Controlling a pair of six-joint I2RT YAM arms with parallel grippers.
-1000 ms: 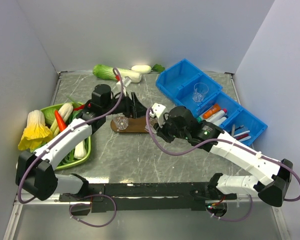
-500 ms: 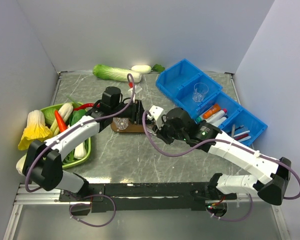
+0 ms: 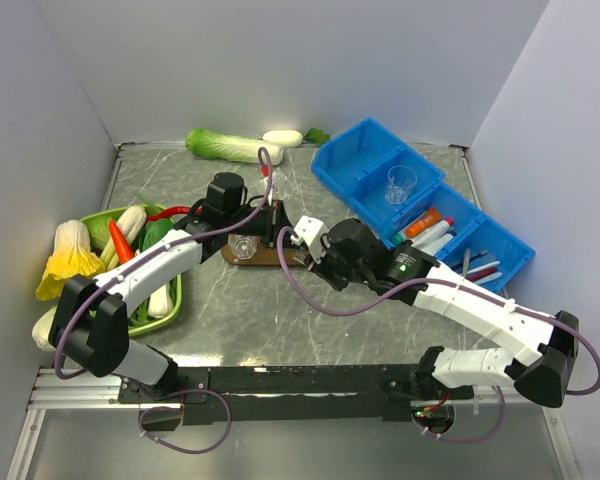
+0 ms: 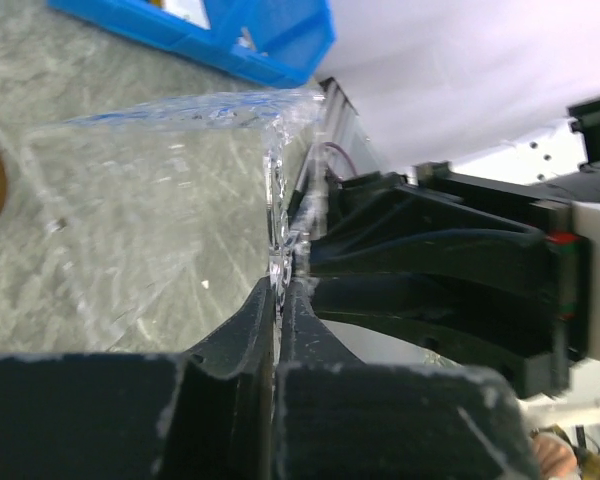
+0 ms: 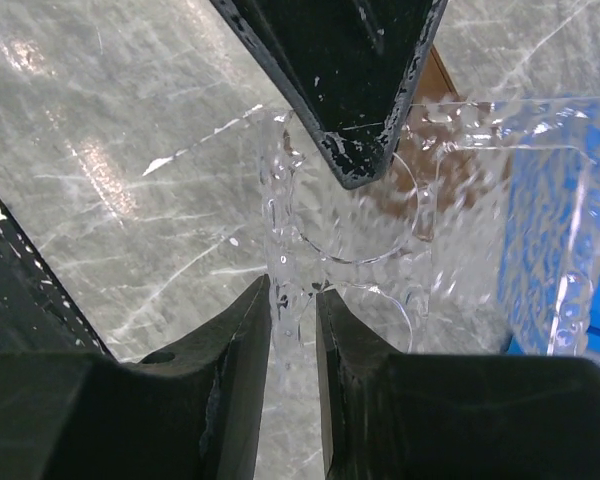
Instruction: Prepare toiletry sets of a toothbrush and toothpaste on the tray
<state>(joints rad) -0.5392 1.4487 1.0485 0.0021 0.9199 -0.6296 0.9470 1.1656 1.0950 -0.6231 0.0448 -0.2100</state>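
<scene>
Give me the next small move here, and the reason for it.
Probably open the right claw and let go. Both it and the left claw pinch the wall of the same clear cup, at the right end of the tray. The left alone could then set it down beside the other cup standing there.

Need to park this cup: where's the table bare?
Bare table: in front, between the tray and the arm bases; behind, between tray and napa cabbage. Crowded: over the tray, where the left tool and right tool meet, and the green dish.
</scene>
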